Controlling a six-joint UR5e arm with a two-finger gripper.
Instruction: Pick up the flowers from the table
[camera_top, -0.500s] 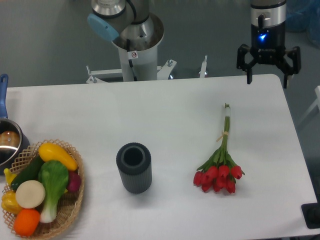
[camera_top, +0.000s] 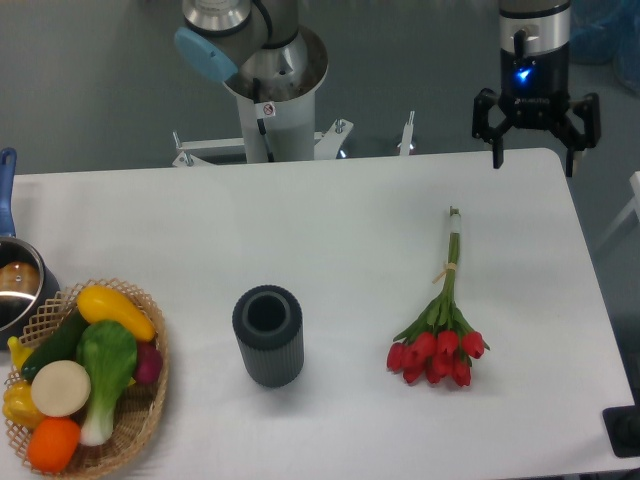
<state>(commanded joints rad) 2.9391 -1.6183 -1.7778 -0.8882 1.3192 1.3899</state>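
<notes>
The flowers (camera_top: 440, 330) lie flat on the white desk (camera_top: 330, 220) toward its right edge, red heads pointing at the near edge and the thin stems running toward the far edge, tied by a pale band partway along. The tool (camera_top: 535, 150) hangs above the far right corner, its fingers spread wide and holding nothing, well apart from the flowers. A dark ribbed cylinder (camera_top: 268, 335) stands upright near the middle of the desk. A wicker basket (camera_top: 150, 400) of toy vegetables sits at the near left corner.
</notes>
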